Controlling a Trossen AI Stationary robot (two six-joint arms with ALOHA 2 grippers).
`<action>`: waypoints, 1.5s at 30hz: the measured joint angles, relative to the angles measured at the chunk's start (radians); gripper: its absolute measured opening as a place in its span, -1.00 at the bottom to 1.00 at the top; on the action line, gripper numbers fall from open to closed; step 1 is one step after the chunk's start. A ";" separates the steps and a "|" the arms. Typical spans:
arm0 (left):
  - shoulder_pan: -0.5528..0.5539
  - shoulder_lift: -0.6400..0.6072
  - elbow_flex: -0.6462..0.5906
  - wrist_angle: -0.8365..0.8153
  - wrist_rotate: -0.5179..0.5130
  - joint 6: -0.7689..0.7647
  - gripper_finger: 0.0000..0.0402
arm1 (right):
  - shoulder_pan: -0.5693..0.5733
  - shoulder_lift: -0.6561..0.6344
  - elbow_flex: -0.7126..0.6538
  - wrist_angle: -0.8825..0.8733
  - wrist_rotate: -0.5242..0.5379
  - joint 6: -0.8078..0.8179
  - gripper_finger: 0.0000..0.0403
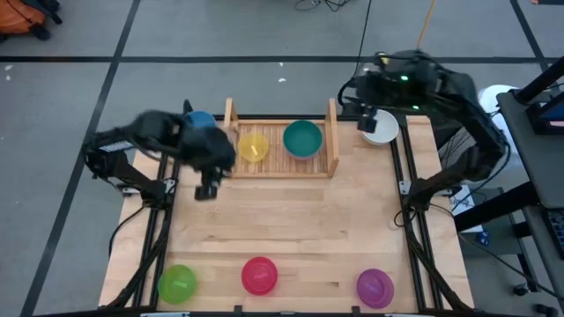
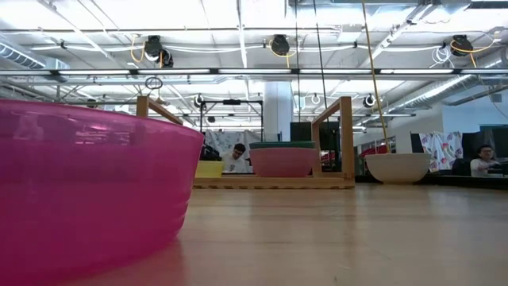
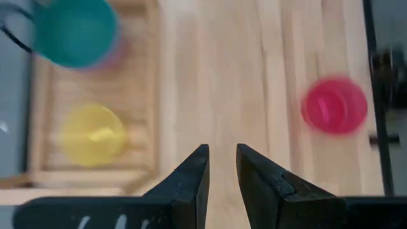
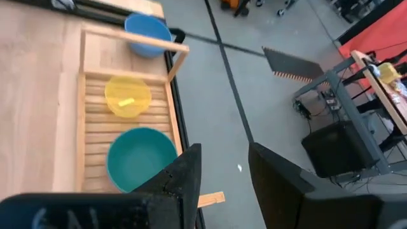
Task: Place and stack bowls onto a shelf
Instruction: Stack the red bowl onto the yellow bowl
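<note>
The light-wood shelf (image 1: pixel 282 145) stands at the table's far edge. The yellow bowl (image 1: pixel 254 145) and the teal bowl (image 1: pixel 302 138) sit on its slats. The teal bowl is stacked in the pink bowl (image 2: pixel 283 163). The blue bowl (image 1: pixel 201 120) sits just left of the shelf, partly hidden by my left arm. The white bowl (image 1: pixel 382 130) sits just right of the shelf. My left gripper (image 1: pixel 207 187) is open and empty, above the table near the shelf's left front corner. My right gripper (image 1: pixel 368 119) is open and empty, above the white bowl's far-left side.
The green bowl (image 1: pixel 176 283), the red-magenta bowl (image 1: pixel 260 275) and the purple bowl (image 1: pixel 374 286) sit in a row along the table's near edge. Bare wood lies between them and the shelf. People sit in the room beyond the table.
</note>
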 joint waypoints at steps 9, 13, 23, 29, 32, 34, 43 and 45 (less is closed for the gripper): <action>-0.142 0.002 -0.369 0.389 0.091 -0.315 -0.57 | 0.028 -0.064 0.000 -0.011 0.001 0.014 -0.38; -0.193 0.002 -0.511 0.543 0.091 -0.505 -0.57 | 0.027 -0.068 0.000 -0.016 0.001 0.012 -0.38; -0.372 0.001 -0.769 0.964 0.086 -1.076 -0.57 | 0.027 -0.068 0.000 -0.071 0.001 -0.014 -0.38; -0.489 0.027 -0.830 1.091 -0.043 -1.233 -0.57 | 0.027 -0.068 0.000 -0.072 0.001 -0.037 -0.38; -0.525 0.056 -0.831 1.092 -0.100 -1.278 -0.57 | 0.027 -0.068 0.000 -0.072 0.001 -0.049 -0.38; -0.540 0.082 -0.830 1.099 -0.109 -1.291 -0.57 | 0.027 -0.068 0.000 -0.072 0.000 -0.050 -0.38; -0.567 0.193 -0.831 1.094 -0.130 -1.310 -0.57 | 0.027 -0.068 0.000 -0.072 0.000 -0.055 -0.38; -0.567 0.193 -0.831 1.092 -0.156 -1.293 -0.58 | 0.027 -0.068 0.000 -0.072 0.000 -0.061 -0.38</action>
